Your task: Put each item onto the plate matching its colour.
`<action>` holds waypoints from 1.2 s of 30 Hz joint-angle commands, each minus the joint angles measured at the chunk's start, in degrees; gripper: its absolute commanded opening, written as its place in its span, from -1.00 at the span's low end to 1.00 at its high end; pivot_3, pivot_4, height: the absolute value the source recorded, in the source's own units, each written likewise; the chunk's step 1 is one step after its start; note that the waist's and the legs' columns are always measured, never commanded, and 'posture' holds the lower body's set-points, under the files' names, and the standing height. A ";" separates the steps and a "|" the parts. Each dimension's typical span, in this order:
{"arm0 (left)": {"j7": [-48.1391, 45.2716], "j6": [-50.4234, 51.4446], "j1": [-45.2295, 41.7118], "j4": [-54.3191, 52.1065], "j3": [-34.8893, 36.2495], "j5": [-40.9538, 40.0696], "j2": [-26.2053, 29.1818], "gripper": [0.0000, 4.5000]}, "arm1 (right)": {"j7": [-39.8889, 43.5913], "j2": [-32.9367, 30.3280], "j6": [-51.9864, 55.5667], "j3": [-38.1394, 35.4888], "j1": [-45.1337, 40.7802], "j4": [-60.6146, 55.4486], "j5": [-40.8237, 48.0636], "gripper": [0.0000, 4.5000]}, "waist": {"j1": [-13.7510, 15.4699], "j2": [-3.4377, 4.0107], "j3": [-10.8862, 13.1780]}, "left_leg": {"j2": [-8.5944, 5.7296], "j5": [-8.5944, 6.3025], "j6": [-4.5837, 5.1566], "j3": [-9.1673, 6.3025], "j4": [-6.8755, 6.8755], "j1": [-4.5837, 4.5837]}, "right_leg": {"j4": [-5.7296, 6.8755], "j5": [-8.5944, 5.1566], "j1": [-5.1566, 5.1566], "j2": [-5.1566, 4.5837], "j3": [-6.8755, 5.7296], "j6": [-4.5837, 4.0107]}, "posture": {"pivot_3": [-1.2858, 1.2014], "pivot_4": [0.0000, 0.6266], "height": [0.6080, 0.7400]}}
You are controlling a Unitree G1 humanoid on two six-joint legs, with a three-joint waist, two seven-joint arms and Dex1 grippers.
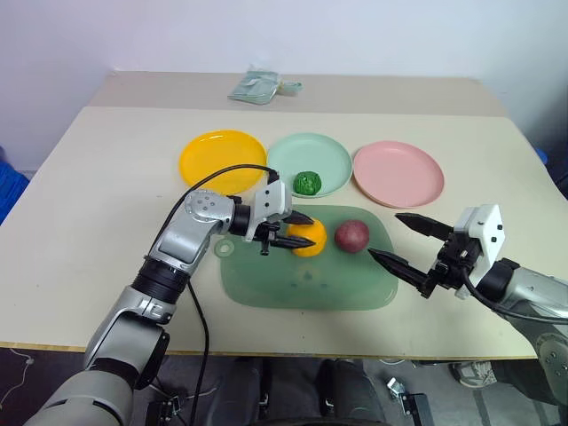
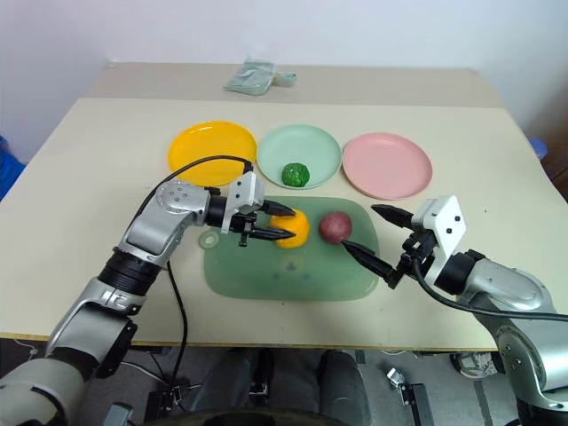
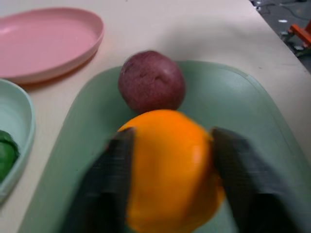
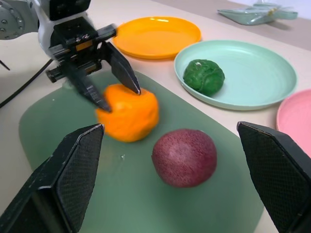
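Your left gripper (image 1: 296,230) is closing on the orange ball (image 1: 310,239) on the tray (image 1: 266,288); the right gripper (image 1: 404,240) hangs wide open, empty. Finish closing, lift straight up, then carry it far-left onto the yellow plate (image 1: 223,159).

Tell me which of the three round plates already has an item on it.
The mint green plate, the middle one, carries the dark-green lump. The yellow plate and pink plate beside it are bare.
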 commanded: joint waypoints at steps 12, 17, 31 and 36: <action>31.04 -1.70 -9.29 20.24 22.91 -0.57 2.56 -0.21 | -0.58 0.17 -0.56 1.66 -2.83 -0.57 -0.13 1.00 | -0.02 -0.04 0.02 | -0.02 0.01 0.00 0.00 -0.01 -0.04 | 0.03 0.00 -0.08 0.02 -0.03 0.02 | 0.03 -0.52 1.00; 19.79 2.80 -6.65 14.26 22.96 -8.82 2.09 0.16 | -0.15 0.12 -1.10 2.78 -4.29 0.99 -0.78 1.00 | -0.03 -0.06 0.04 | -0.04 0.00 0.00 0.02 -0.02 -0.07 | 0.08 0.01 -0.06 0.02 -0.06 0.03 | 0.03 -0.52 1.00; 10.39 2.51 1.31 -0.73 -0.44 3.13 1.96 0.97 | -1.36 1.03 -0.68 3.00 -3.36 -0.90 -0.74 1.00 | -0.10 -0.04 0.02 | -0.02 0.02 -0.04 0.04 -0.03 -0.01 | 0.00 0.00 -0.04 0.03 -0.02 0.02 | 0.03 -0.52 1.00; 11.25 0.42 0.27 3.02 -1.45 5.94 0.84 0.61 | -2.00 1.22 -0.52 2.95 -2.80 -1.82 -0.40 1.00 | -0.08 -0.02 0.01 | -0.02 0.01 -0.01 0.04 -0.03 -0.01 | 0.00 0.00 -0.04 0.02 -0.02 0.02 | 0.03 -0.52 1.00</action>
